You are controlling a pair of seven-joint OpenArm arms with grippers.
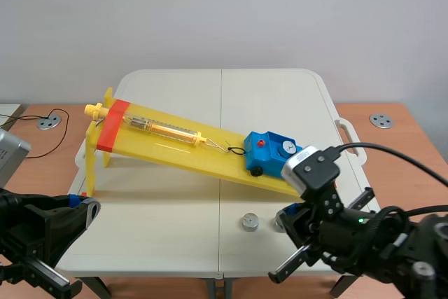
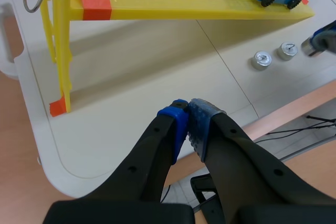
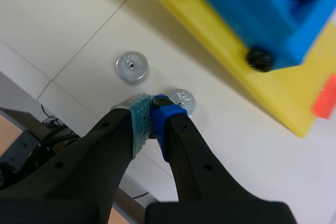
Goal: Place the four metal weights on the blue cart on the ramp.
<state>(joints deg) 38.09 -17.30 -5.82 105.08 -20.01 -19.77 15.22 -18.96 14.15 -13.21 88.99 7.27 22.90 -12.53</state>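
The blue cart (image 1: 269, 150) rests at the low end of the yellow ramp (image 1: 175, 141), with one metal weight (image 1: 286, 148) on its top. Two more weights lie on the table below the ramp: one (image 1: 250, 222) in the open, the other (image 1: 279, 225) partly hidden by my right gripper (image 1: 288, 212). In the right wrist view that gripper (image 3: 150, 109) is shut and holds a metal weight by its thin top; one weight (image 3: 182, 99) sits just past its tips and the second (image 3: 131, 67) further ahead. My left gripper (image 2: 188, 110) is shut over the table's near left part, far from the weights (image 2: 261, 59).
The ramp stands on yellow legs (image 2: 60, 51) with an orange-red band (image 1: 112, 125) at its high end. A spring scale (image 1: 164, 129) is hooked to the cart. The table's front edge (image 1: 175, 271) runs close under both grippers.
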